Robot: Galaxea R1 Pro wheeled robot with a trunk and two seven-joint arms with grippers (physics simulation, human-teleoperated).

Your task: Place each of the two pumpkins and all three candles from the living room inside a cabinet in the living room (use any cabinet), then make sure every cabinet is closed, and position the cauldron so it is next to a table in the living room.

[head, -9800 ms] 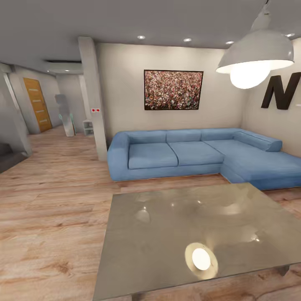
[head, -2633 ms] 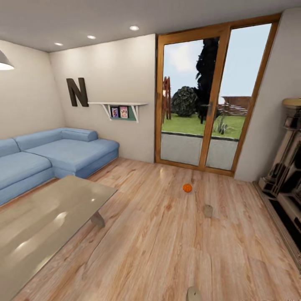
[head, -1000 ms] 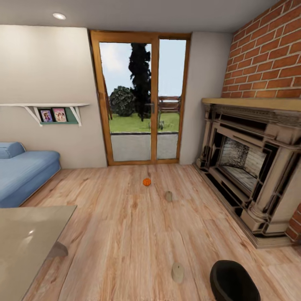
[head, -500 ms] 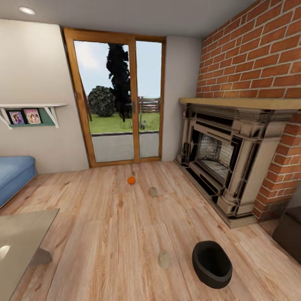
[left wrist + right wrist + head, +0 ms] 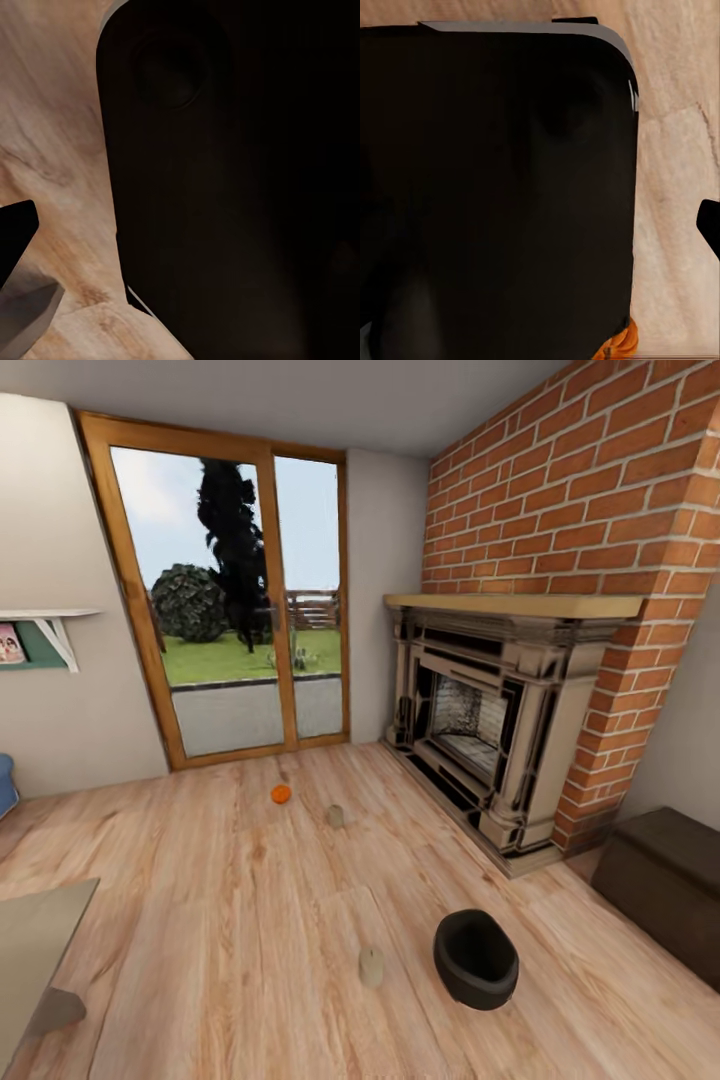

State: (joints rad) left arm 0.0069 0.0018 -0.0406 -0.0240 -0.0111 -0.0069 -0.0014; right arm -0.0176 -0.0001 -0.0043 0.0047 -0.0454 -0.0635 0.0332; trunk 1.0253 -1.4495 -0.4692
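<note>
Two candles [image 5: 371, 966] [image 5: 335, 816] stand on the wooden floor [image 5: 230, 920] in front of us in the head view. They are short, stubby and pale. One is close to us, just beside the cauldron [image 5: 476, 958]. The other is farther off, near a small round orange pumpkin [image 5: 281, 793]. The cauldron is a fat, dull black pot with a wide mouth, sitting on the floor.

At the right edge we see a low dark brown cabinet [image 5: 668, 885] with a flat top, next to a red brick wall [image 5: 600, 510]. A carved fireplace [image 5: 490, 720] stands against the bricks. A glass door with a wooden frame [image 5: 225, 600] shows grass and trees outside. A corner of a shiny grey table [image 5: 35, 950] shows at the lower left. We can read no writing anywhere.

Our wrist views look different. The left wrist view shows a big dark rounded part of our own body [image 5: 240, 180] over pale wood grain. The right wrist view shows a big dark block [image 5: 495, 187] and a bit of something orange [image 5: 619, 343] at its edge. We cannot tell if our grippers are open or closed.
</note>
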